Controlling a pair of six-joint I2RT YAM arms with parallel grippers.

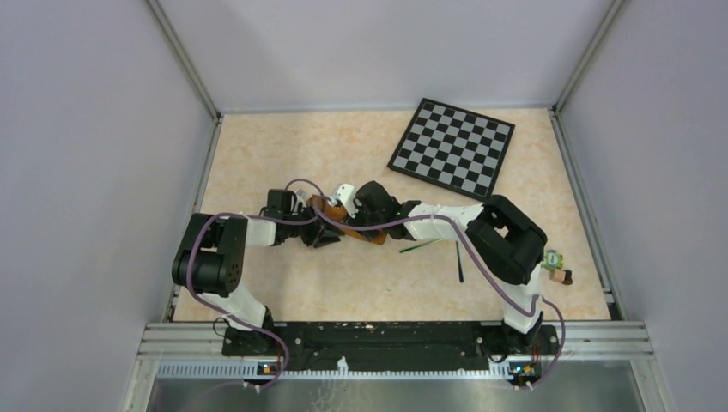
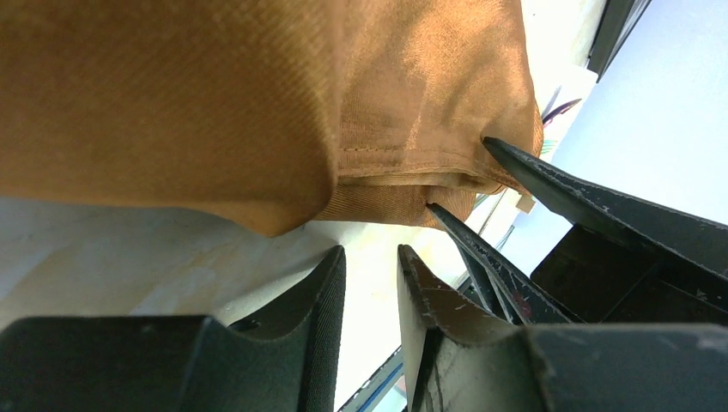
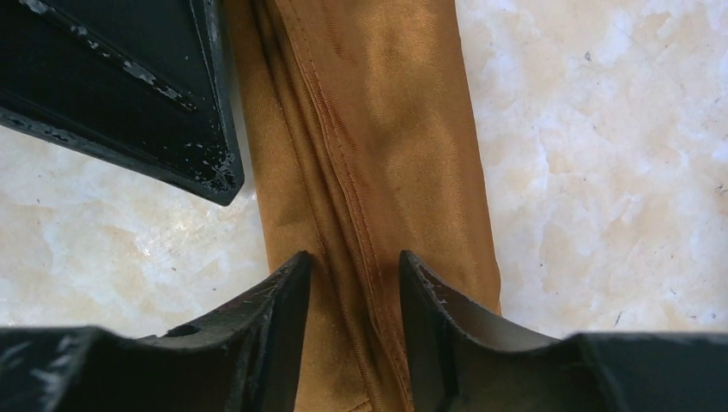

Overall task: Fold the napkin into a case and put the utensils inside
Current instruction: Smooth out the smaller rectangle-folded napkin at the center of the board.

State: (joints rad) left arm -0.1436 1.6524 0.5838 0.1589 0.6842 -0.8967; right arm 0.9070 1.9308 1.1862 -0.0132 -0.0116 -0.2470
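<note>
Both grippers were at the napkin (image 3: 386,129), a rust-brown woven strip w/ stitched hem: right gripper (image 3: 354,259) part open over it, left gripper (image 2: 371,251) slightly parted, empty, just beside.

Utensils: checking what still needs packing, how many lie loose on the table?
2. One utensil lies slanted on the table right of the napkin; the second utensil lies just right of it, beside the right arm. The arms may hide more.
</note>
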